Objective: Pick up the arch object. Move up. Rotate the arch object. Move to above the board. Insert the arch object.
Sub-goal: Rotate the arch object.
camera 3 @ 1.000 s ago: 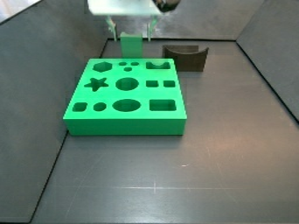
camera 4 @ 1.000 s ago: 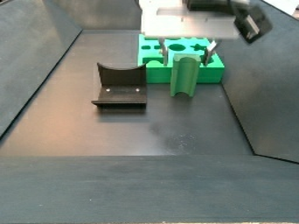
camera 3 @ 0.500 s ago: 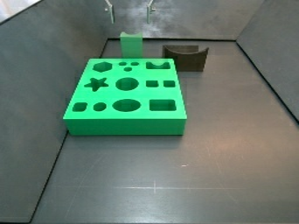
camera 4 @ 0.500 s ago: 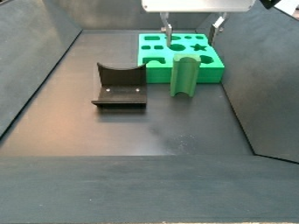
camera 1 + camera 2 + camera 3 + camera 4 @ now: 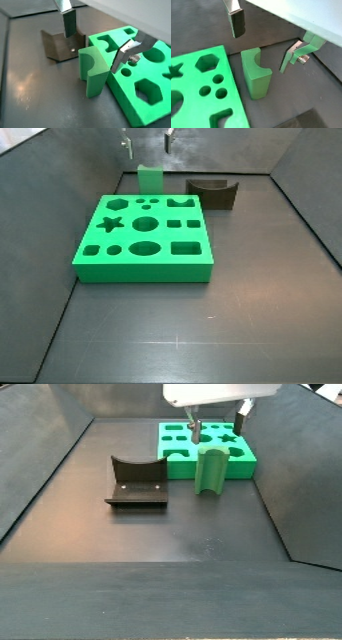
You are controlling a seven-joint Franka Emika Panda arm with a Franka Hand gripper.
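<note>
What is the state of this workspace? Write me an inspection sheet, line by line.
Surface: dark grey floor, bare apart from the items below.
Arch object: upright on the floor, beside the board, not held.
Board: flat on the floor, all visible cutouts empty.
Clutter: dark brown open bracket with scooped top, standing apart from the arch object.
End effector: above the arch object, fingers open, one to each side, touching nothing.
Cables: nothing seen.
Surroundings: dark walls enclose the floor.
</note>
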